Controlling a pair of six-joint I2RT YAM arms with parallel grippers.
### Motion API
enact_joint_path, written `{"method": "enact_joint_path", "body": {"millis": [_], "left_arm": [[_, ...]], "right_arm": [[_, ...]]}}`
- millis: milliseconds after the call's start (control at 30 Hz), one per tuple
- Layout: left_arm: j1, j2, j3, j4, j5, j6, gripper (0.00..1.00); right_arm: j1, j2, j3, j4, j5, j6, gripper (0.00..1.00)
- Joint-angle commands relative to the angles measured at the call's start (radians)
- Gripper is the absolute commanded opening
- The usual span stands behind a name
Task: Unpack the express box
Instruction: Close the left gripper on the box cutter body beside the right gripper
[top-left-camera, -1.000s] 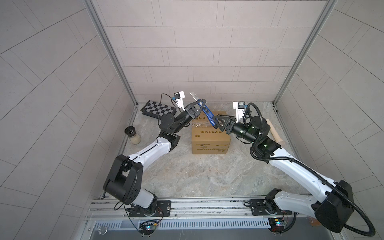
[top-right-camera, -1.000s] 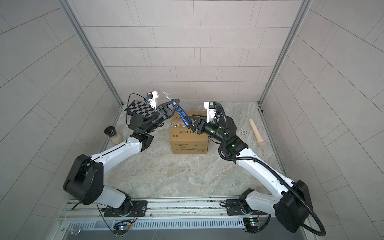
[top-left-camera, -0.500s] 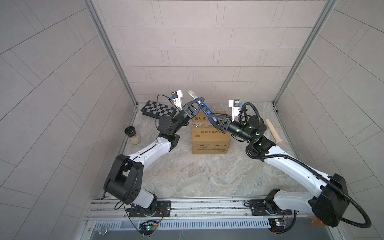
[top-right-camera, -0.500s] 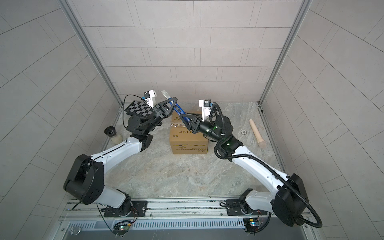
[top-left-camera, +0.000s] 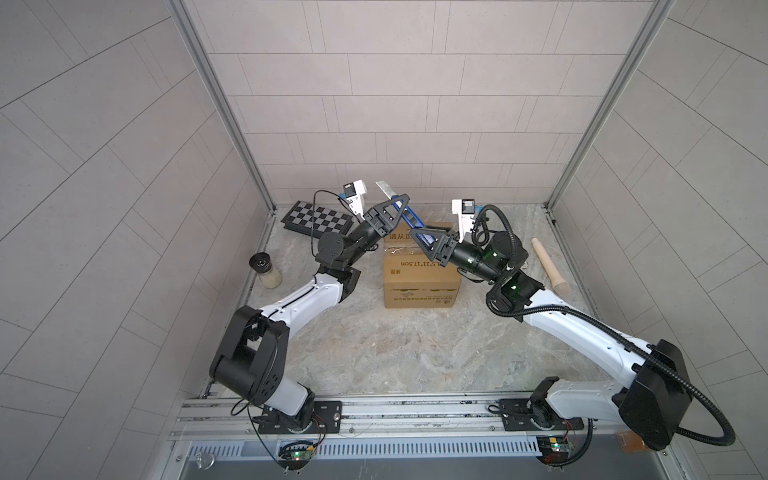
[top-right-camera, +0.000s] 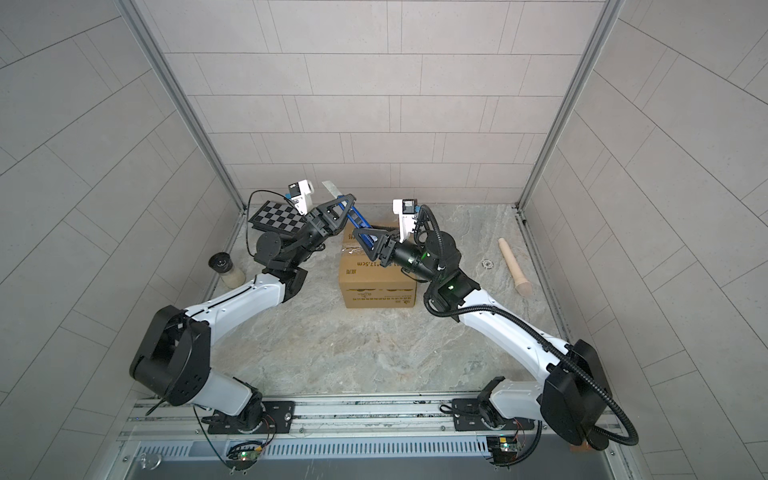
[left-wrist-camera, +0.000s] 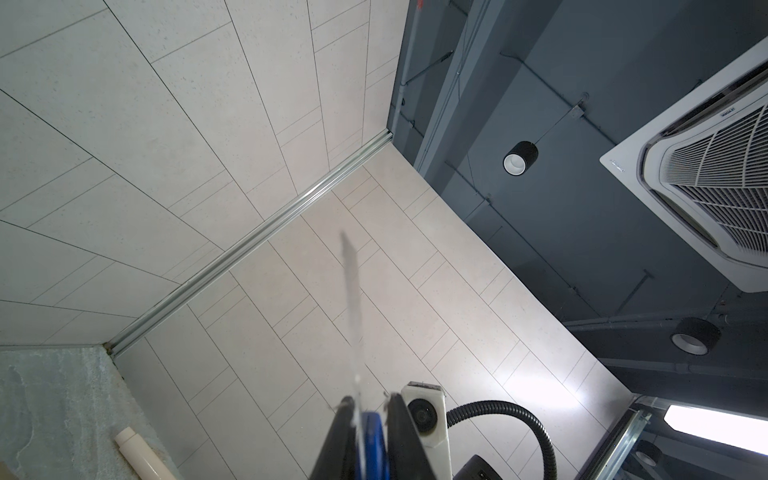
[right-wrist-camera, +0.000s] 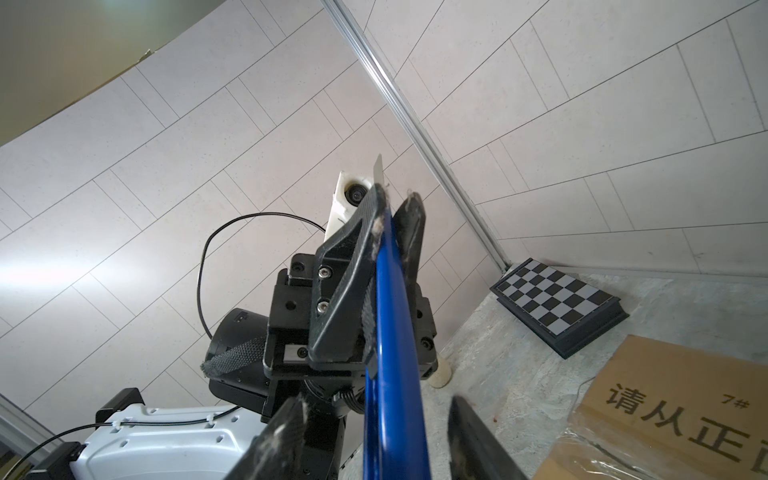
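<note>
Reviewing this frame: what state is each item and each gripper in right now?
utility knife: blade out, held aloft
left gripper: shut on utility knife
right gripper: open, straddling the knife handle
express box: closed, taped
checkered case: closed, flat
jar: capped, upright
wooden pin: lying down

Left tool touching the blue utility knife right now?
Touching. Right wrist view shows the left tool shut on the blue utility knife, gripping its handle from both sides, blade poking past the tips.
</note>
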Motion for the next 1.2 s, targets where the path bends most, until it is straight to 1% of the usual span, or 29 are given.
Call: {"method": "enact_joint_path", "body": {"millis": [0, 100, 500, 700, 867, 1067, 1167], "left_arm": [[-0.003, -0.005, 0.013, 0.062, 0.002, -0.003, 0.00], [-0.003, -0.008, 0.008, 0.065, -0.016, -0.005, 0.00], [-0.006, -0.016, -0.017, 0.075, -0.122, -0.017, 0.00], [-0.009, -0.016, -0.017, 0.075, -0.131, -0.017, 0.00], [-0.009, -0.019, -0.021, 0.074, -0.137, -0.014, 0.00], [-0.010, -0.021, -0.026, 0.075, -0.134, -0.008, 0.00], [-0.009, -0.021, -0.027, 0.075, -0.128, -0.006, 0.00]], "right_arm": [[0.009, 0.001, 0.029, 0.071, 0.011, 0.025, 0.57], [0.014, 0.009, 0.027, 0.097, 0.021, 0.038, 0.55], [0.052, 0.024, 0.009, 0.161, 0.103, 0.065, 0.56], [0.054, 0.036, 0.014, 0.188, 0.110, 0.078, 0.55], [0.055, 0.044, 0.023, 0.194, 0.117, 0.084, 0.49], [0.055, 0.041, 0.017, 0.189, 0.141, 0.085, 0.45], [0.055, 0.038, 0.012, 0.187, 0.153, 0.086, 0.44]]}}
